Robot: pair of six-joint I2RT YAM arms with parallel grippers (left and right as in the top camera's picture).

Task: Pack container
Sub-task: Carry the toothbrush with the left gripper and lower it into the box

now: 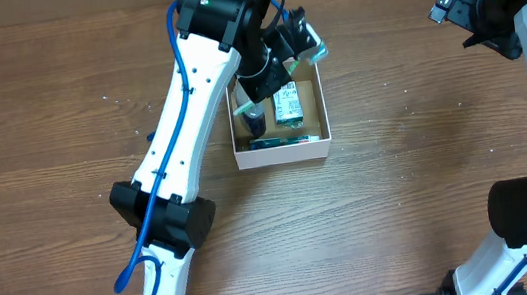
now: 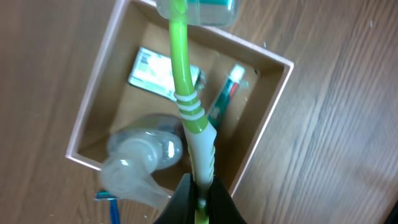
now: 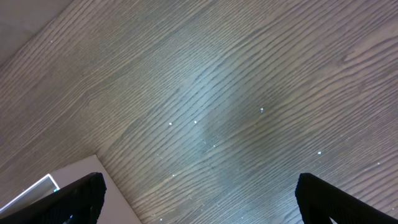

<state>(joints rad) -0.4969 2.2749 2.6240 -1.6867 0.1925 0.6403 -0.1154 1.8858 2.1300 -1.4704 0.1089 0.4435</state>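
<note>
The container is a small square box with white walls and a tan floor, at the table's middle; it also shows in the left wrist view. Inside lie a clear bottle, a small green-white packet and a toothpaste tube. My left gripper is shut on a green and white toothbrush and holds it above the container; its capped head reaches past the far wall. My right gripper is open and empty over bare wood at the far right.
A blue razor lies just outside the container's left wall. A corner of the container shows at the lower left of the right wrist view. The table is brown wood.
</note>
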